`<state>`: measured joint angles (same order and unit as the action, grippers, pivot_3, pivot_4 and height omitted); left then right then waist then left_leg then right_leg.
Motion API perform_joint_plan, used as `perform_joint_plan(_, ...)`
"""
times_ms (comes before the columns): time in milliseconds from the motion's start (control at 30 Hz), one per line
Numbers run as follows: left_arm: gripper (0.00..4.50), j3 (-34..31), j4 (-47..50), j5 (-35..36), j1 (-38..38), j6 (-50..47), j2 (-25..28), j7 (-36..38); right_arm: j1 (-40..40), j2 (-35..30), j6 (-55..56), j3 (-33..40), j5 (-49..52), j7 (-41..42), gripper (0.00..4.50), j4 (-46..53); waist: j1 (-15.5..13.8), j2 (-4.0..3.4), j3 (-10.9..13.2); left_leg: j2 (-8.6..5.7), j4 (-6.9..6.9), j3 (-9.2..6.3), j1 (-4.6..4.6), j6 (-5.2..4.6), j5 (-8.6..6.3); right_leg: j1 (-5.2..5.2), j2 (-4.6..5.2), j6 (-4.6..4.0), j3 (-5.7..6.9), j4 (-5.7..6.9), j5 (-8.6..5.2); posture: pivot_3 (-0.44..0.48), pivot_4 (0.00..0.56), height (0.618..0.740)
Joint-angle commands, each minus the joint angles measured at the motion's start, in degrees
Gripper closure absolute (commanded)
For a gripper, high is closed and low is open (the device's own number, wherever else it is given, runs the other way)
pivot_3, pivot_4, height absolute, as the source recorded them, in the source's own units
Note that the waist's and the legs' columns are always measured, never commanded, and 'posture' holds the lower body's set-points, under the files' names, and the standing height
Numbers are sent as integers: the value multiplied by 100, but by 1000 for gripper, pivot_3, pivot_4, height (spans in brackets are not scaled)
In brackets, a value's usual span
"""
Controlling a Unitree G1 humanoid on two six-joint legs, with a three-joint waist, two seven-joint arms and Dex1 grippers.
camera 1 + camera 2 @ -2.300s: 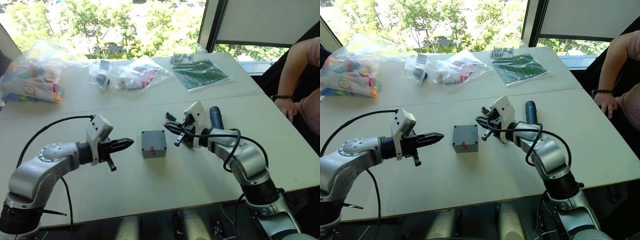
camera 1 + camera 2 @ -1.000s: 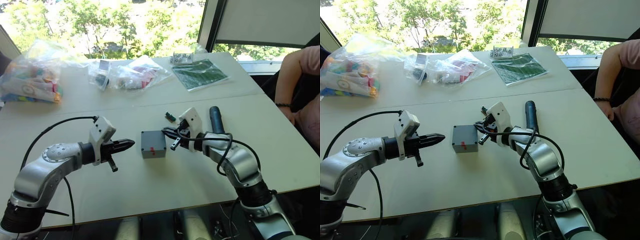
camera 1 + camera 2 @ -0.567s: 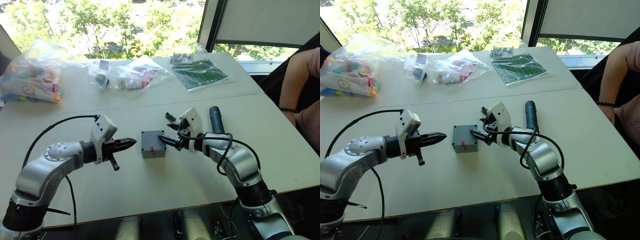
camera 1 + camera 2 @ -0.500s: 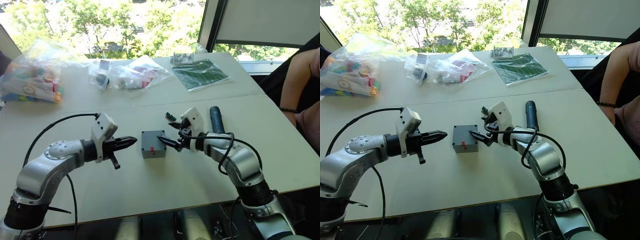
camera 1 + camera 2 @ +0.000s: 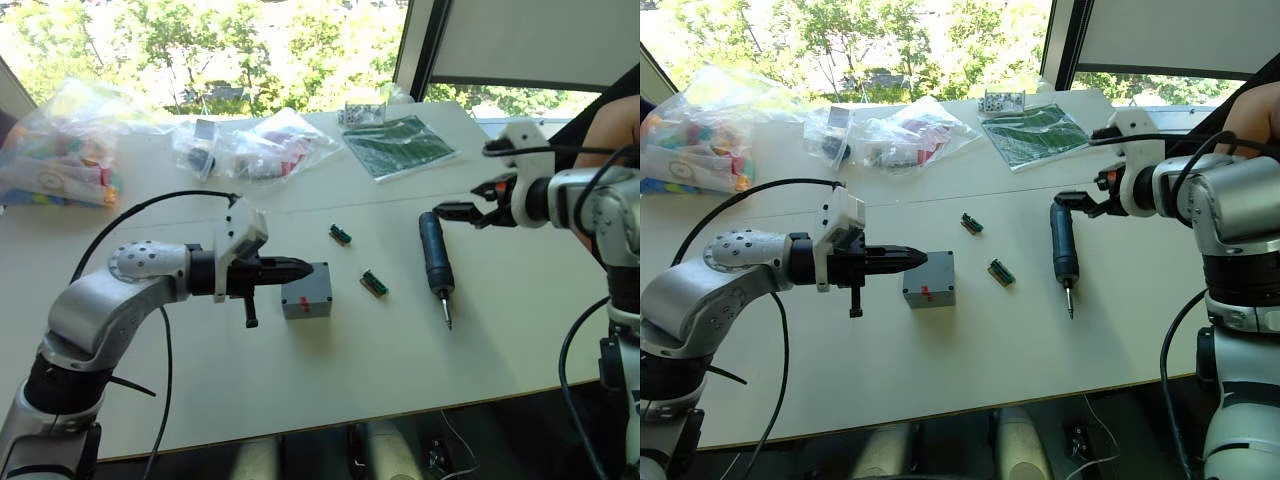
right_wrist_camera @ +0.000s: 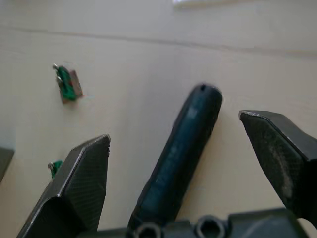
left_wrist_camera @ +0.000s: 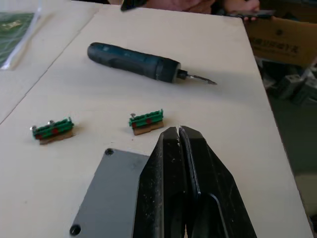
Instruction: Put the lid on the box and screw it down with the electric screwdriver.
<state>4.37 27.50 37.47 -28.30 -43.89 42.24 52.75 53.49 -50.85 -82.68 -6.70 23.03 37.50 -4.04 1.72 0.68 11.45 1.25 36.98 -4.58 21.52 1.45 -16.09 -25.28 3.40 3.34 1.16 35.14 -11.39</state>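
Observation:
The grey box with its red mark stands mid-table, and the lid, a grey plate with corner holes, lies on top of it. My left gripper is shut, empty, with its tip over the lid; whether it touches is unclear. The electric screwdriver lies on the table to the right of the box, bit toward me. My right gripper is open, with its fingers on either side of the screwdriver's rear end and apart from it.
Two small green terminal blocks lie between box and screwdriver. Plastic bags of parts and a green board sit at the back. A person's arm is at the far right. The table's front edge is near.
My right gripper opened and drew back from the box to the screwdriver's rear end. My left gripper moved right, over the box top. A green block now lies where the right gripper was.

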Motion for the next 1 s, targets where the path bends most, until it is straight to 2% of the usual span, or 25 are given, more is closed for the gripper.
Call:
perform_joint_plan(33, 4500, 245, 47, -318, 3, 431, -136, 44, 672, -238, -597, -703, 131, 507, 19, -690, 14, -9, 7, 0, 0, 1, 2, 0, 0, -4, -1, 0, -4, 2, 0, 0, 150, 740)
perform_joint_plan(267, 4500, 352, 237, -414, 292, 514, -552, -314, 1380, -176, -532, -1961, 88, 1442, 19, -1841, 72, -12, 12, 0, 6, 10, -4, 0, 0, -5, -9, 9, -23, 7, -1, 0, 150, 740)
perform_joint_plan(467, 4500, 216, 547, -382, 688, 416, -606, -616, 1739, 174, -288, -2565, -153, 1862, 19, -2643, 92, -14, 12, 0, 7, 14, -5, 0, 0, -8, -13, 10, -34, 11, 5, 0, 150, 740)
perform_joint_plan(800, 4500, 195, 929, -420, 1091, 293, -811, -1276, 1976, 906, 808, -3553, -1047, 2735, 19, -3910, 70, -15, 12, -2, 14, 18, -7, 2, 2, -9, -20, 17, -54, 25, 10, 0, 150, 740)
perform_joint_plan(900, 4500, 206, 995, -481, 1202, 285, -842, -1475, 1901, 994, 1267, -3791, -1444, 2992, 593, -4184, 72, -14, 11, -3, 15, 19, -12, 3, 2, -5, -20, 20, -57, 25, 13, 0, 150, 740)
perform_joint_plan(1000, 4500, 176, 1013, -506, 1324, 307, -822, -1567, 1890, 1143, 1577, -3814, -1734, 3159, 1421, -4504, 78, -9, 6, -4, 17, 19, -18, 3, 2, 1, -21, 23, -58, 26, 14, 0, 150, 740)
